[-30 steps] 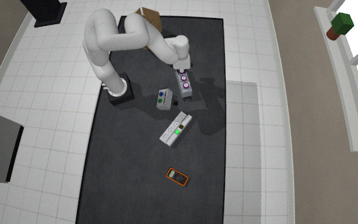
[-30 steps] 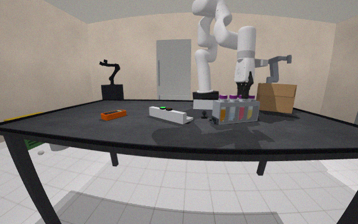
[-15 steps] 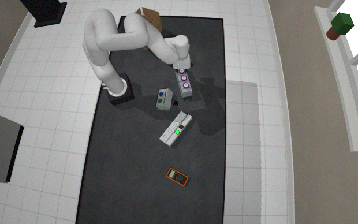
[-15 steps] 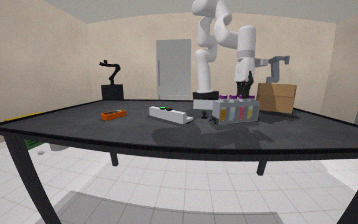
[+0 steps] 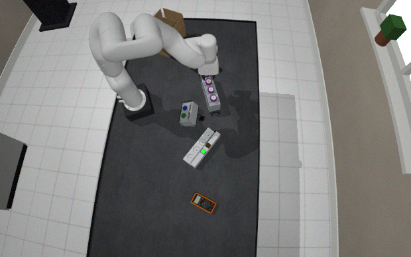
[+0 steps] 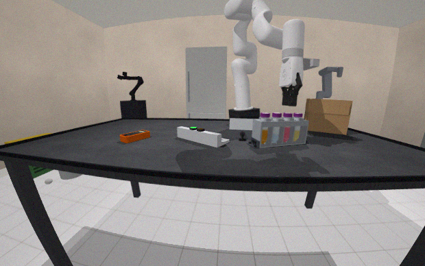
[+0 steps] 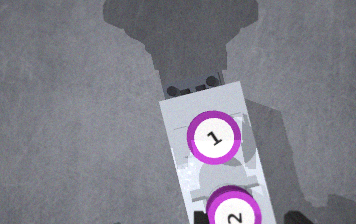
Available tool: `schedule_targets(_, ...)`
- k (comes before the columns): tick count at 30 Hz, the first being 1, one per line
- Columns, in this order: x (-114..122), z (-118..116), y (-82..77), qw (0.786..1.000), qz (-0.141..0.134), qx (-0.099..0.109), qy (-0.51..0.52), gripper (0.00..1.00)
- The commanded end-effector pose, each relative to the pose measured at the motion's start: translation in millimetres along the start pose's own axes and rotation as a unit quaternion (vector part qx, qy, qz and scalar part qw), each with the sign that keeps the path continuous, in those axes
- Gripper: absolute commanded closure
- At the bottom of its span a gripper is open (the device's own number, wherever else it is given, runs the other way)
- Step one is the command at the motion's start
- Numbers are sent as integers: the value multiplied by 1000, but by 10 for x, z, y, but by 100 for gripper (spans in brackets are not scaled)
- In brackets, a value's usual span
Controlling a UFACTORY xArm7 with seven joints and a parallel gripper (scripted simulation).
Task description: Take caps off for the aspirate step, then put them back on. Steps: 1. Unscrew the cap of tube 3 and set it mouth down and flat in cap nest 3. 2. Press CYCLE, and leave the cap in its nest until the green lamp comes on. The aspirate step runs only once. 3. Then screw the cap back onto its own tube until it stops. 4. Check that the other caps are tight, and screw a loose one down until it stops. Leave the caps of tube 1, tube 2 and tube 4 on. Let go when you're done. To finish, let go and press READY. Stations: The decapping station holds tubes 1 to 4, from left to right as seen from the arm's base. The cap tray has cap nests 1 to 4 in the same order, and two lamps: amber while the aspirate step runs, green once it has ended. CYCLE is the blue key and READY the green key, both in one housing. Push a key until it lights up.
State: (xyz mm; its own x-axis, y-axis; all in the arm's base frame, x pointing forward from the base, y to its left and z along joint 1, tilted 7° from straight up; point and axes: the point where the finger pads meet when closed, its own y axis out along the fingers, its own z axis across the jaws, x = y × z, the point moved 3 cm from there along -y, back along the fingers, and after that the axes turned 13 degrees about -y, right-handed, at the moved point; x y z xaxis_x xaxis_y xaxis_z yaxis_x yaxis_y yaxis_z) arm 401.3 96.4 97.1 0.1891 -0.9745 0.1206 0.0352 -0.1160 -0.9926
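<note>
With the green lamp lit and all four purple-rimmed caps seated, the half-open, empty black gripper hangs above the tubes, probably leaving cap checks and the green READY key

An orange handheld multimeter lies on the dark worktop, well apart from a brown cardboard box.

table top: matt dark grey, faintly mottled | caps: smooth purple plastic | box: brown cardboard
</note>
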Motion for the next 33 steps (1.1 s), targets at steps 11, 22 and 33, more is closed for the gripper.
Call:
schedule_targets(11,653,22,-60,970,0,2,-242,54)
schedule_targets(22,1040,30,-30,970,-1,2,-242,54)
schedule_targets(33,1040,30,295,970,-1,2,-242,54)
